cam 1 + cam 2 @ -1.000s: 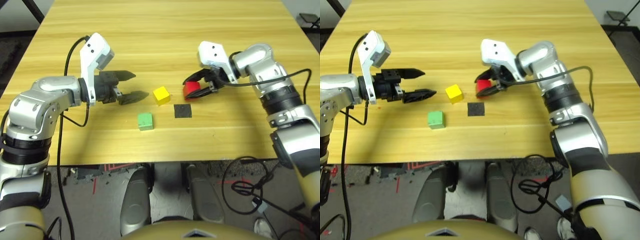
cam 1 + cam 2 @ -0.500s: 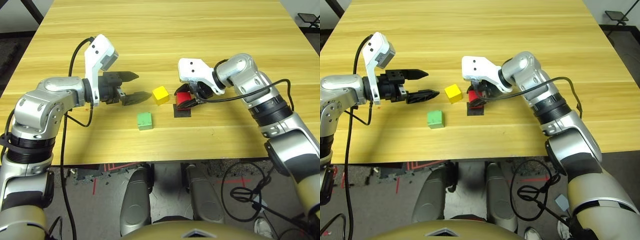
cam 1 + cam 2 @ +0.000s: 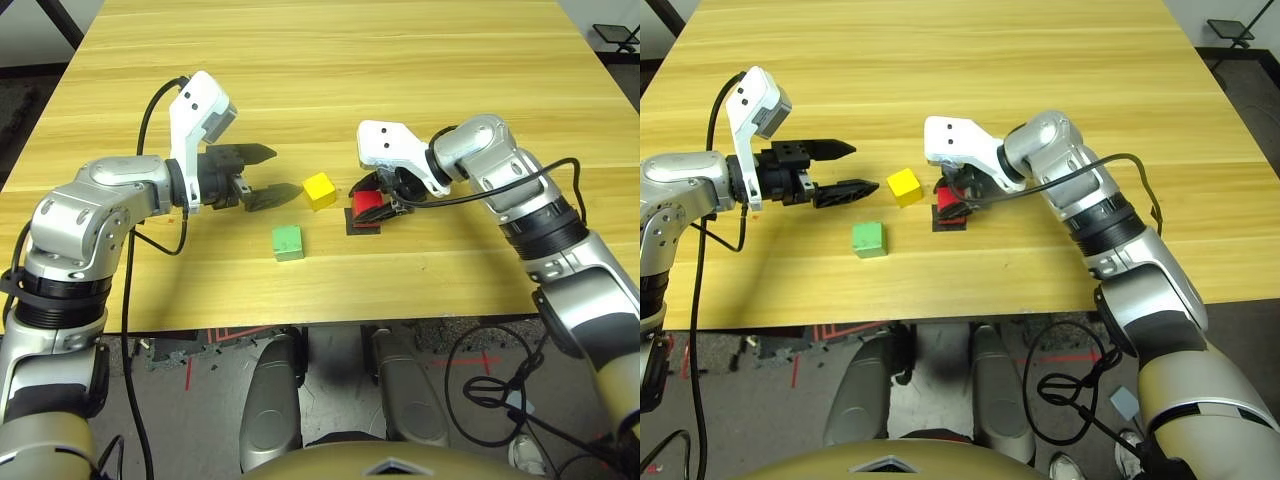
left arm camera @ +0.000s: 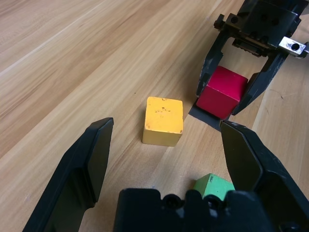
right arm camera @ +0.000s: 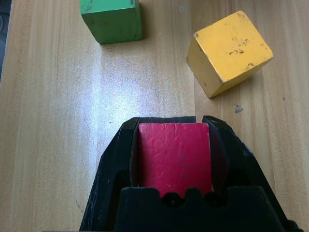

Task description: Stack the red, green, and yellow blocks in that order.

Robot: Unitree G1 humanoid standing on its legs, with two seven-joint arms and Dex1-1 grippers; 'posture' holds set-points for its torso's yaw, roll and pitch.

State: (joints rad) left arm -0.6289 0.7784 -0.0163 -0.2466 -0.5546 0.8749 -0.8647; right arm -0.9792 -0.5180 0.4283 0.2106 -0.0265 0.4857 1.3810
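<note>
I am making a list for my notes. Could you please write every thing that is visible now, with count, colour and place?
red block: 1, red, on the black patch, between the right gripper's fingers
black patch: 1, black, flat on the table under the red block
yellow block: 1, yellow, left of the red block
green block: 1, green, nearer the robot than the yellow one
table: 1, light wood
left gripper: 1, black, open, left of the yellow block
right gripper: 1, black, shut on red block

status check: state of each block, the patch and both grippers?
red block: clamped between the right gripper's fingers, over the black patch.
green block: loose on the table, upright, untouched.
yellow block: loose on the table, untouched, apart from the others.
black patch: flat on the table, partly covered by the red block.
left gripper: open, holding nothing.
right gripper: shut on the red block.
</note>
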